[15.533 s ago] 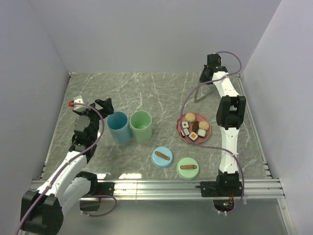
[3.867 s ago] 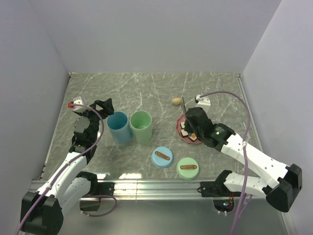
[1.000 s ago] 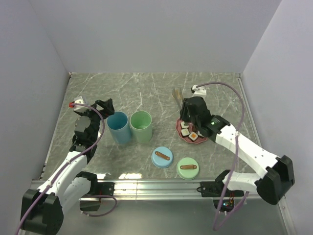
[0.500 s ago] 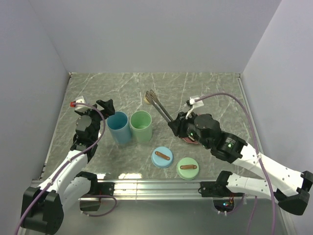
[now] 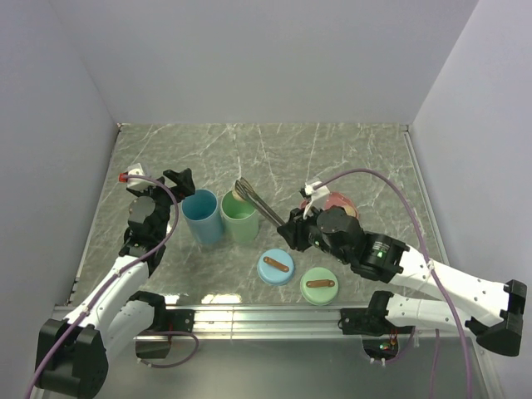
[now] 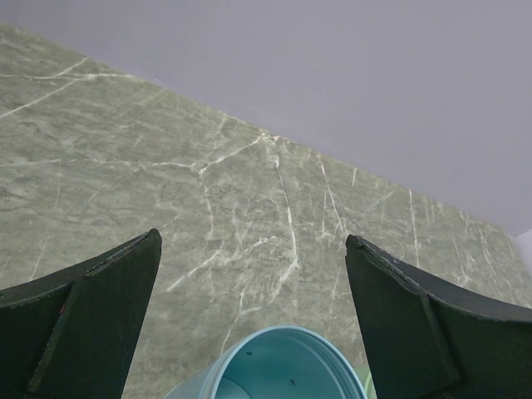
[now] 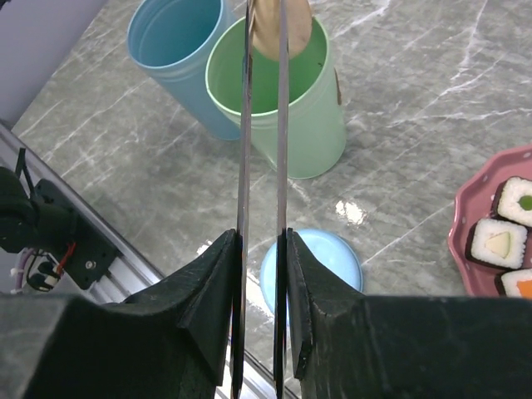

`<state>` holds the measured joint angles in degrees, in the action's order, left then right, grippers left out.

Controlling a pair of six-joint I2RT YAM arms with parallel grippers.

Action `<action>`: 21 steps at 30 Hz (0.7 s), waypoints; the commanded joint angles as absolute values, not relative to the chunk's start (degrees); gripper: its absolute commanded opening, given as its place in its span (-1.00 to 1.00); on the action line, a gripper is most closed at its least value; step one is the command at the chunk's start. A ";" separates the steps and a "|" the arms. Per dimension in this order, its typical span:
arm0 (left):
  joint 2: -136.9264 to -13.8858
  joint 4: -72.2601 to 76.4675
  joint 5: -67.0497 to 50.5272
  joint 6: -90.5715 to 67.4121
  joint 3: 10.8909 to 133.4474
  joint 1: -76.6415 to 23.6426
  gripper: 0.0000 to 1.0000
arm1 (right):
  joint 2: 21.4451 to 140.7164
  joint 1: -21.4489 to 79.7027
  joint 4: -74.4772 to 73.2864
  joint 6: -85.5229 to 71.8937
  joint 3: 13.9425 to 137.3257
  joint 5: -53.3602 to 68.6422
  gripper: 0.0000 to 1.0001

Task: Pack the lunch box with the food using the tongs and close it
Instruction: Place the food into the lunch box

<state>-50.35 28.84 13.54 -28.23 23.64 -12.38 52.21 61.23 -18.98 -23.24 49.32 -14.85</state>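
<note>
My right gripper (image 5: 291, 232) (image 7: 260, 249) is shut on the grey metal tongs (image 5: 263, 209) (image 7: 247, 125). The tongs' tips pinch a brown piece of food (image 5: 243, 190) (image 7: 281, 29) just above the mouth of the lunch box's green cup (image 5: 239, 218) (image 7: 301, 137). A blue cup (image 5: 203, 218) (image 7: 177, 58) (image 6: 274, 370) stands to its left. White-and-dark sushi squares (image 7: 500, 243) lie on the pink plate (image 5: 341, 199) (image 7: 456, 242), which my right arm mostly hides in the top view. My left gripper (image 5: 179, 175) (image 6: 253, 249) hangs open beside the blue cup's rim, holding nothing.
A blue lid (image 5: 275, 268) (image 7: 331, 268) and a green lid (image 5: 319, 284), each with a brown handle, lie on the marble table near the front rail (image 5: 266, 316). White walls close in the left, back and right sides.
My right arm has swung left from the plate, carrying the tongs and the brown piece to just over the green cup. The left arm has stayed put.
</note>
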 commanded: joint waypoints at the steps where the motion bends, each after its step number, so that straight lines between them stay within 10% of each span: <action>1: -49.75 30.15 13.36 -28.92 24.79 -12.04 0.99 | 51.24 62.14 -16.08 -22.76 49.92 -15.56 -0.28; 21: -49.04 30.59 12.31 -28.92 24.35 -12.04 0.99 | 47.29 62.84 -26.52 -31.37 49.39 -39.86 -0.04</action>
<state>-50.33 28.86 13.32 -28.29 23.64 -12.38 48.77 62.74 -22.92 -27.38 49.17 -27.31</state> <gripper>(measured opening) 0.995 0.484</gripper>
